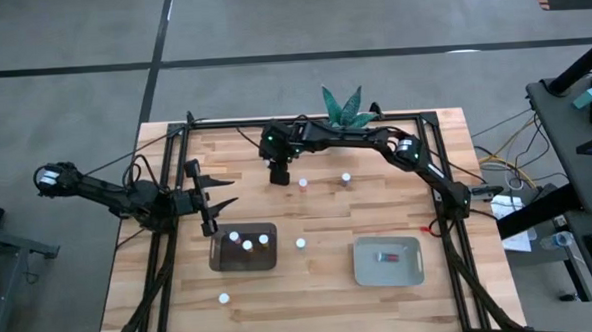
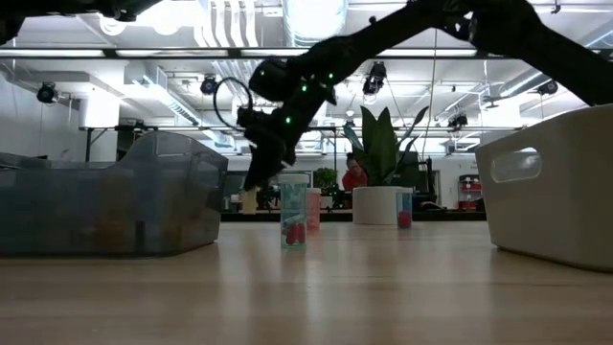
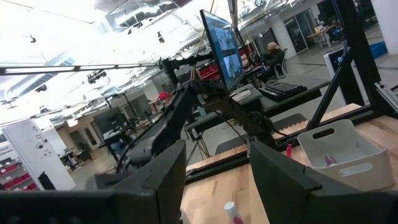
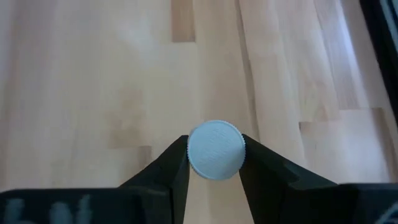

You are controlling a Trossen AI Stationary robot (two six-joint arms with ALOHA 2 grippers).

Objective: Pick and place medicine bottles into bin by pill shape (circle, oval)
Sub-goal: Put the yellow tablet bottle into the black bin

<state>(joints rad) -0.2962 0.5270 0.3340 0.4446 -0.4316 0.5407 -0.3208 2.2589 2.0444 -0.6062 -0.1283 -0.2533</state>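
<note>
My right gripper (image 1: 278, 175) reaches over the far middle of the table and is shut on a medicine bottle, of which the right wrist view shows only the round white cap (image 4: 215, 149). Two more bottles (image 1: 303, 183) (image 1: 346, 179) stand upright just right of it. Another (image 1: 300, 243) stands between the bins, and one (image 1: 223, 298) stands near the front left. The dark translucent bin (image 1: 220, 257) holds three bottles. The pale bin (image 1: 413, 271) holds one lying bottle (image 1: 388, 254). My left gripper (image 1: 227, 191) hangs open above the table's left side, holding nothing. My right gripper pinches the bottle's white cap by its ribbed rim (image 4: 189, 152) between its two fingers (image 4: 168, 171), one on each side. The fingers slant down from the table's right and far side. The cap hides the bottle's body, so I cannot tell whether its base is on the table.
A white pot with a green plant (image 1: 345, 106) stands at the far edge behind my right arm. Black frame rails (image 1: 169, 242) run along the table's left and right sides. Bare wood lies in the front middle (image 1: 312, 305).
</note>
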